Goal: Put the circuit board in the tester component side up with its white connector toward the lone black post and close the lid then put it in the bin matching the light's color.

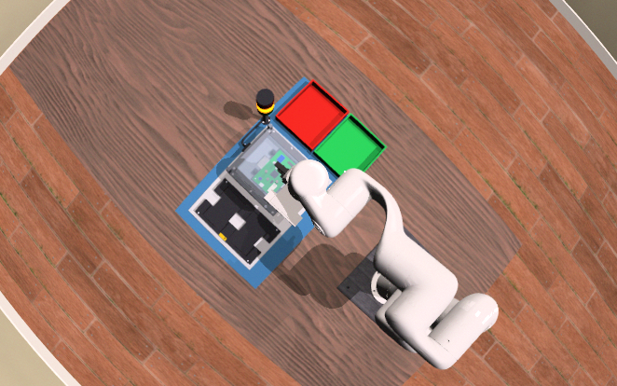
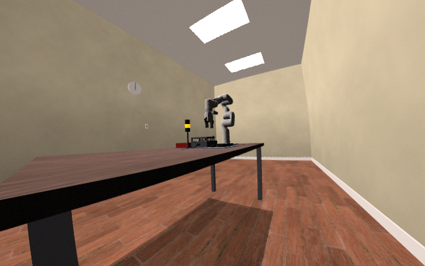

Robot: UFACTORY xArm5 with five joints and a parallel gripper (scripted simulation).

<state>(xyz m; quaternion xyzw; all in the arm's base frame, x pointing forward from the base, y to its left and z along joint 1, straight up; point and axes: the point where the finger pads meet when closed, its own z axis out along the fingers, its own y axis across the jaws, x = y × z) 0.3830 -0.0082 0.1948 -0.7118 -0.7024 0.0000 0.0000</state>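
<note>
The green circuit board [image 1: 269,175] lies in the tester [image 1: 264,165], seen through the tester's translucent lid, which lies down over it. The signal light [image 1: 265,101] on its post shows amber, also in the side view [image 2: 187,125]. My gripper [image 2: 208,124] hangs open and empty well above the tester [image 2: 202,141]. From above, my wrist hides most of the gripper [image 1: 281,169]. The red bin [image 1: 311,114] and the green bin [image 1: 349,145] stand side by side past the tester, both empty.
The black tray [image 1: 236,223] sits on the blue mat [image 1: 253,268] beside the tester, with no board in it. My arm's base [image 1: 373,287] is mounted near the mat. The bins touch each other.
</note>
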